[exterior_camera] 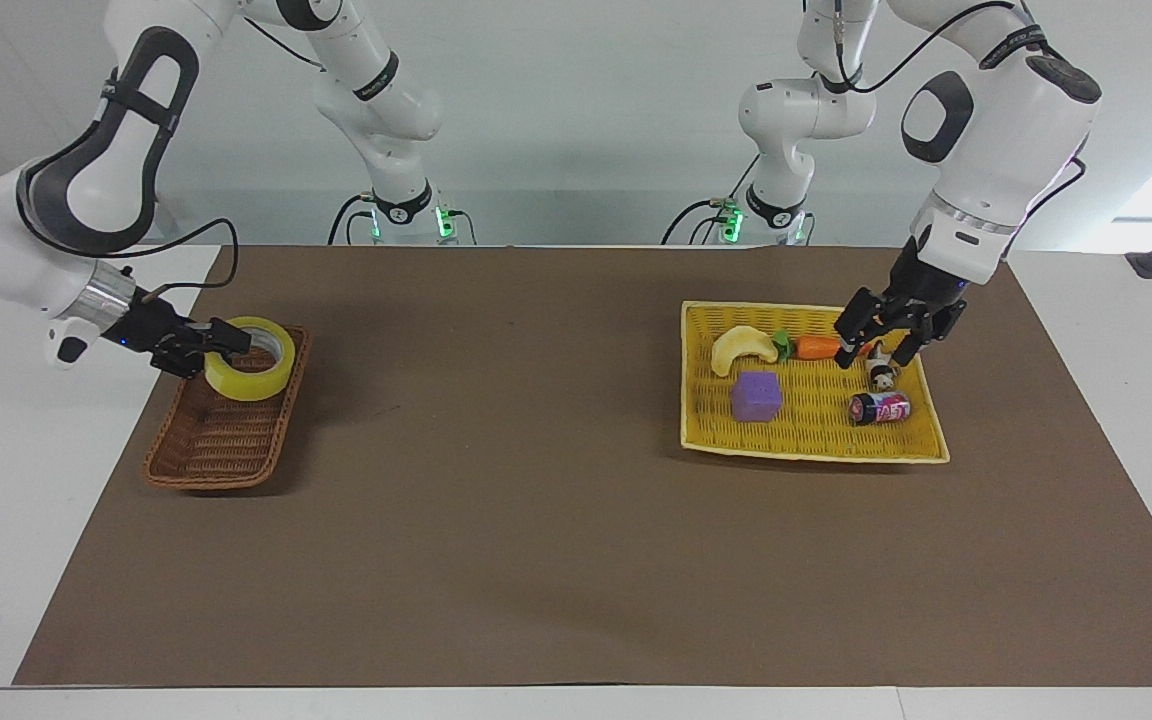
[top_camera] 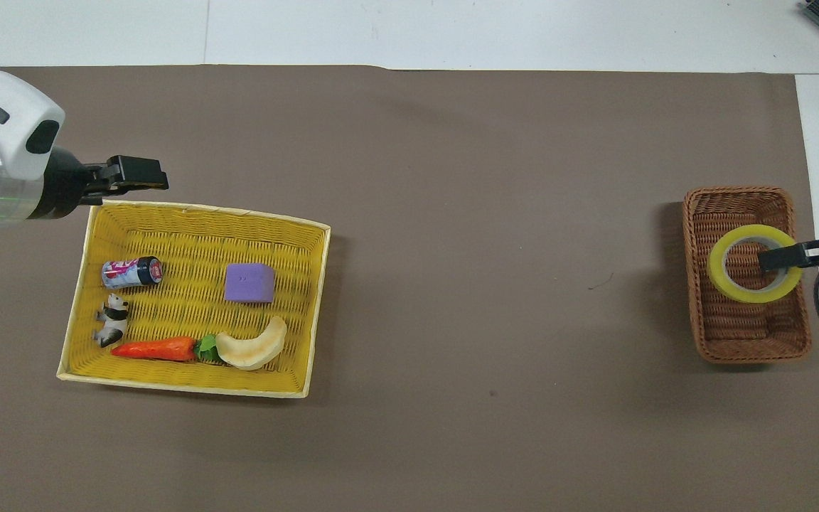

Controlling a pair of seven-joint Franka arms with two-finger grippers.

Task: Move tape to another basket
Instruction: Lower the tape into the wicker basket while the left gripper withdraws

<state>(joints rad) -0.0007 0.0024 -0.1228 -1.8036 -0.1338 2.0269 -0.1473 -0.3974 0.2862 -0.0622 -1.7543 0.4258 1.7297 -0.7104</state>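
A yellow basket (exterior_camera: 921, 383) on the brown mat (exterior_camera: 536, 520) holds a banana (exterior_camera: 742, 347), a carrot (exterior_camera: 829, 347), a purple cube (exterior_camera: 756, 395), a can (exterior_camera: 879, 407) and a panda (exterior_camera: 878, 369).

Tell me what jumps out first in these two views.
The glossy yellow ring of tape, held by the right gripper low in the narrow dark-brown wicker basket at the right arm's end of the table. Next, the bright-yellow woven tray basket at the left arm's end, with the left gripper open over its toys.
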